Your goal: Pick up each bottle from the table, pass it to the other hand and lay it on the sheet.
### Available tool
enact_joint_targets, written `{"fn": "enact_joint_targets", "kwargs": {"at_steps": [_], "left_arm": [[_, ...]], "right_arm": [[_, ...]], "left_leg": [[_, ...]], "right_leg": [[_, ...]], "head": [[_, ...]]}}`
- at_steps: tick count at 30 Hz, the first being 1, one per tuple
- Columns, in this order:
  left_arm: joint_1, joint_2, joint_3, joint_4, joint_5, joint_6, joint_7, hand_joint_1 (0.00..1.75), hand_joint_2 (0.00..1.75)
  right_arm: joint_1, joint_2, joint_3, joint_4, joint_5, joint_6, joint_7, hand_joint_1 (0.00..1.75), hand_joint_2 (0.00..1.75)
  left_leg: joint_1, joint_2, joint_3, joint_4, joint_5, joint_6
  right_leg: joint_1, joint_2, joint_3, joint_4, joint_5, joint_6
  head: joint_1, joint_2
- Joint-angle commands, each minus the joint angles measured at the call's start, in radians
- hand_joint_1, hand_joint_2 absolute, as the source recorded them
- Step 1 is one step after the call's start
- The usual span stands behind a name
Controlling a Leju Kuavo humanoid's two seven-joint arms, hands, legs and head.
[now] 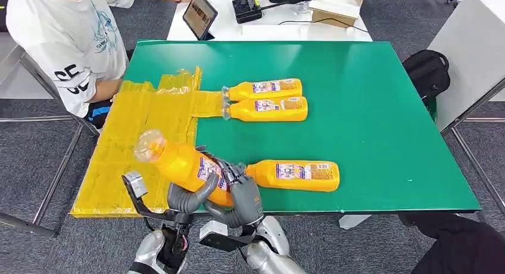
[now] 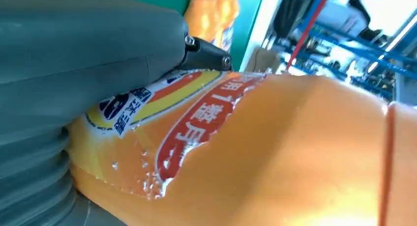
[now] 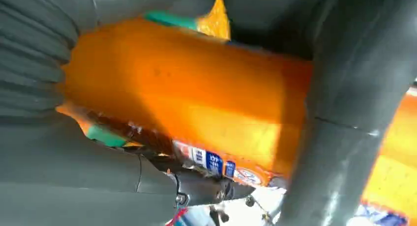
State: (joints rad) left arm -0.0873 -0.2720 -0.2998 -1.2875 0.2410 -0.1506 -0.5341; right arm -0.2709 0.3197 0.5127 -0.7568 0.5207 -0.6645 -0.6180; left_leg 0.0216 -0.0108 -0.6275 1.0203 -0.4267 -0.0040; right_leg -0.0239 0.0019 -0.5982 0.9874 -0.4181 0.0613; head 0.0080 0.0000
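At the upper left of the head view a person (image 1: 71, 41) in a white printed shirt is seated, cut off by the frame edge. Below and to the right, a yellow sheet (image 1: 131, 143) is spread over the left end of the green table (image 1: 369, 107).

At the lower centre-left, the left hand (image 1: 187, 198) is raised from below with its thumb and fingers wrapped around the lower body of an orange bottle (image 1: 178, 164), which is held tilted above the sheet's near right edge, its clear cap pointing to the upper left. Just to the right, the right hand (image 1: 245, 196) is open at the same bottle's base end, letting go, so the bottle is held by the left hand alone. Much of the label is hidden by the fingers. In the left wrist view the bottle's label (image 2: 196, 123) is seen close, pressed against the grey thumb (image 2: 88, 54).

Touching or just beside the right hand, a second bottle (image 1: 293, 175) lies on the table; contact cannot be made out. At upper centre two more bottles (image 1: 265, 99) lie side by side, caps on the sheet's edge.
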Motion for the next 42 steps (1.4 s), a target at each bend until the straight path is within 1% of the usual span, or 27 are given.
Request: {"fn": "enact_joint_targets", "kwargs": {"at_steps": [1, 4, 5, 6, 7, 8, 9, 10, 12, 14, 18, 20, 22, 24, 25, 26, 27, 28, 29, 30, 32, 33, 35, 36, 39, 40, 42], "left_arm": [[-0.056, 0.024, 0.016, -0.02, -0.19, 0.19, -0.071, 1.75, 1.75], [-0.056, 0.024, 0.016, -0.02, -0.19, 0.19, -0.071, 1.75, 1.75], [-0.057, 0.024, 0.021, -0.021, -0.209, 0.211, -0.078, 1.75, 1.75], [-0.06, 0.024, 0.034, -0.022, -0.209, 0.21, -0.077, 1.75, 1.75], [-0.06, 0.024, 0.034, -0.022, -0.209, 0.21, -0.077, 1.75, 1.75], [-0.097, 0.034, 0.101, 0.003, -0.333, 0.376, -0.118, 1.75, 1.75], [-0.097, 0.034, 0.101, 0.003, -0.333, 0.376, -0.118, 1.75, 1.75], [-0.101, 0.036, 0.108, 0.006, -0.33, 0.375, -0.118, 1.75, 1.75], [-0.101, 0.036, 0.108, 0.006, -0.33, 0.375, -0.118, 1.75, 1.75], [-0.099, 0.034, 0.105, 0.007, -0.332, 0.375, -0.118, 1.75, 1.75], [-0.099, 0.034, 0.105, 0.007, -0.332, 0.375, -0.118, 1.75, 1.75], [-0.11, 0.041, 0.11, 0.016, -0.401, 0.446, -0.13, 1.75, 1.75], [-0.13, 0.071, 0.143, 0.041, -0.584, 0.647, -0.127, 1.75, 1.75], [-0.183, 0.123, 0.171, 0.12, -0.81, 0.751, -0.059, 1.75, 1.75], [-0.217, 0.132, 0.198, 0.18, -0.927, 0.823, -0.033, 1.75, 1.75], [-0.262, 0.149, 0.225, 0.256, -1.104, 0.849, 0.023, 1.75, 1.75], [-0.278, 0.119, 0.352, 0.257, -1.37, 0.849, 0.061, 1.75, 1.75], [-0.313, 0.156, 0.36, 0.319, -1.575, 0.849, 0.145, 1.75, 1.75], [-0.325, 0.167, 0.371, 0.319, -1.671, 0.849, 0.18, 1.75, 1.75], [-0.374, 0.221, 0.339, 0.444, -1.792, 0.849, 0.284, 1.75, 1.75], [-0.408, 0.274, 0.273, 0.515, -1.811, 0.849, 0.358, 1.75, 1.75], [-0.438, 0.323, 0.202, 0.582, -1.812, 0.849, 0.403, 1.75, 1.75], [-0.459, 0.334, 0.179, 0.628, -1.812, 0.849, 0.438, 1.75, 1.75], [-0.495, 0.373, 0.096, 0.716, -1.812, 0.849, 0.493, 1.75, 1.75], [-0.538, 0.37, 0.133, 0.827, -1.802, 0.839, 0.48, 1.75, 1.75], [-0.54, 0.362, 0.16, 0.838, -1.77, 0.83, 0.46, 1.75, 1.75], [-0.544, 0.364, 0.161, 0.852, -1.779, 0.812, 0.458, 1.75, 1.75]], "right_arm": [[0.055, -0.024, -0.016, -0.17, -0.082, 0.036, -0.002, 0.0, 0.0], [0.055, -0.024, -0.016, -0.17, -0.082, 0.036, -0.002, 0.0, 0.0], [0.059, -0.028, -0.015, -0.191, -0.085, 0.042, -0.001, 0.0, 0.0], [0.069, -0.039, -0.013, -0.242, -0.084, 0.056, 0.025, 0.0, 0.0], [0.069, -0.039, -0.013, -0.242, -0.084, 0.056, 0.025, 0.0, 0.0], [0.119, -0.076, -0.035, -0.464, -0.106, 0.044, 0.016, 0.0, 0.0], [0.119, -0.076, -0.035, -0.464, -0.106, 0.044, 0.016, 0.0, 0.0], [0.122, -0.077, -0.037, -0.474, -0.107, 0.046, 0.021, 0.0, 0.0], [0.122, -0.077, -0.037, -0.474, -0.107, 0.046, 0.021, 0.0, 0.0], [0.126, -0.077, -0.035, -0.471, -0.108, 0.047, 0.019, 0.0, 0.0], [0.126, -0.077, -0.035, -0.471, -0.108, 0.047, 0.019, 0.0, 0.0], [0.124, -0.073, -0.049, -0.477, -0.117, 0.025, 0.003, 0.0, 0.0], [0.106, -0.068, -0.054, -0.495, -0.155, 0.041, -0.019, 0.0, 0.0], [0.097, -0.063, -0.067, -0.517, -0.183, 0.022, -0.037, 0.0, 0.0], [0.099, -0.061, -0.075, -0.532, -0.205, 0.018, -0.047, 0.0, 0.0], [0.102, -0.063, -0.079, -0.55, -0.215, 0.012, -0.056, 0.0, 0.0], [0.103, -0.064, -0.08, -0.566, -0.232, 0.008, -0.07, 0.0, 0.0], [0.105, -0.061, -0.086, -0.586, -0.248, -0.004, -0.08, 0.0, 0.0], [0.105, -0.065, -0.084, -0.597, -0.258, -0.003, -0.08, 0.0, 0.0], [0.105, -0.07, -0.077, -0.632, -0.275, -0.022, -0.08, 0.0, 0.0], [0.105, -0.075, -0.072, -0.66, -0.293, -0.034, -0.08, 0.0, 0.0], [0.115, -0.066, -0.09, -0.688, -0.287, -0.034, -0.08, 0.0, 0.0], [0.119, -0.065, -0.093, -0.706, -0.299, -0.034, -0.08, 0.0, 0.0], [0.122, -0.064, -0.102, -0.716, -0.303, -0.034, -0.08, 0.0, 0.0], [0.124, -0.063, -0.116, -0.71, -0.323, -0.034, -0.08, 0.0, 0.0], [0.122, -0.064, -0.116, -0.705, -0.324, -0.034, -0.08, 0.0, 0.0], [0.12, -0.063, -0.114, -0.699, -0.324, -0.034, -0.08, 0.0, 0.0]], "left_leg": [[0.001, 0.0, 0.007, -0.001, -0.002, 0.001], [0.001, 0.0, 0.007, -0.001, -0.002, 0.001], [0.0, -0.001, 0.002, 0.0, -0.001, 0.001], [0.0, -0.001, 0.003, 0.0, -0.001, 0.001], [0.0, 0.0, 0.005, 0.0, -0.002, 0.001], [0.0, 0.0, 0.002, 0.0, -0.001, 0.001], [0.0, 0.0, 0.006, -0.001, -0.002, 0.001], [0.0, -0.001, 0.003, 0.0, -0.001, 0.001], [0.0, -0.001, 0.002, -0.001, 0.0, 0.001], [0.0, 0.0, 0.005, -0.001, -0.001, 0.001], [0.0, 0.0, 0.004, -0.001, -0.001, 0.001], [0.0, 0.0, 0.002, -0.001, 0.0, 0.001], [0.0, 0.0, 0.005, -0.001, -0.001, 0.001], [0.0, 0.002, 0.005, -0.001, -0.001, 0.001], [0.0, 0.001, 0.003, -0.001, 0.0, 0.0], [0.0, 0.002, 0.006, -0.002, 0.0, 0.001], [0.0, 0.001, 0.004, -0.002, 0.001, 0.0], [0.0, 0.001, 0.006, -0.002, 0.0, 0.0], [0.0, 0.001, 0.004, -0.001, 0.0, 0.0], [0.0, 0.001, 0.002, -0.001, 0.001, 0.0], [0.0, 0.001, 0.004, -0.002, 0.001, 0.0], [0.0, 0.002, 0.005, -0.002, 0.001, 0.001], [0.0, 0.001, 0.004, -0.002, 0.002, 0.0], [0.001, 0.003, 0.003, -0.001, 0.002, 0.0], [0.001, 0.002, 0.006, -0.001, 0.002, 0.0], [0.001, 0.003, 0.005, -0.001, 0.002, 0.0], [0.001, 0.005, 0.005, -0.001, 0.002, 0.001]], "right_leg": [[0.002, -0.002, 0.007, -0.001, -0.002, -0.004], [0.002, -0.002, 0.007, -0.001, -0.002, -0.004], [0.001, -0.002, 0.003, 0.0, -0.001, -0.003], [0.001, -0.002, 0.003, 0.0, -0.001, -0.003], [0.001, -0.002, 0.005, 0.0, -0.002, -0.004], [0.001, -0.002, 0.002, 0.0, -0.001, -0.003], [0.001, -0.001, 0.006, -0.001, -0.002, -0.004], [0.001, -0.002, 0.003, 0.0, -0.001, -0.003], [0.001, -0.002, 0.003, -0.001, -0.001, -0.002], [0.001, -0.001, 0.005, -0.001, -0.001, -0.003], [0.001, -0.001, 0.004, -0.001, -0.001, -0.003], [0.0, -0.001, 0.002, -0.001, 0.0, -0.002], [0.001, -0.001, 0.005, -0.001, -0.001, -0.003], [0.001, 0.0, 0.004, -0.001, 0.0, -0.003], [0.001, 0.0, 0.002, -0.001, 0.0, -0.003], [0.001, 0.001, 0.005, -0.001, 0.0, -0.004], [0.0, 0.0, 0.003, -0.001, 0.0, -0.003], [0.001, 0.0, 0.005, -0.001, 0.0, -0.004], [0.001, 0.0, 0.003, 0.0, 0.0, -0.003], [0.001, 0.0, 0.001, 0.0, 0.001, -0.002], [0.001, 0.0, 0.004, 0.0, 0.0, -0.004], [0.001, 0.001, 0.004, 0.0, 0.0, -0.004], [0.0, -0.001, 0.003, 0.0, 0.0, -0.003], [0.001, 0.003, 0.002, 0.0, 0.002, -0.004], [0.002, 0.0, 0.004, 0.0, 0.001, -0.006], [0.001, 0.002, 0.003, 0.0, 0.001, -0.005], [0.001, 0.003, 0.003, 0.0, 0.002, -0.005]], "head": [[0.0, 0.0], [0.0, 0.0], [0.0, 0.0], [0.0, 0.0], [0.0, 0.0], [0.0, 0.0], [0.0, 0.0], [0.0, 0.0], [0.0, 0.0], [0.0, 0.0], [0.0, 0.0], [0.0, 0.0], [0.0, 0.0], [0.0, 0.0], [0.0, 0.0], [0.0, 0.0], [0.0, 0.0], [0.0, 0.0], [0.0, 0.0], [0.0, 0.0], [0.0, 0.0], [0.0, 0.0], [0.0, 0.0], [0.0, 0.0], [0.0, 0.0], [0.001, 0.0], [0.0, 0.0]]}}
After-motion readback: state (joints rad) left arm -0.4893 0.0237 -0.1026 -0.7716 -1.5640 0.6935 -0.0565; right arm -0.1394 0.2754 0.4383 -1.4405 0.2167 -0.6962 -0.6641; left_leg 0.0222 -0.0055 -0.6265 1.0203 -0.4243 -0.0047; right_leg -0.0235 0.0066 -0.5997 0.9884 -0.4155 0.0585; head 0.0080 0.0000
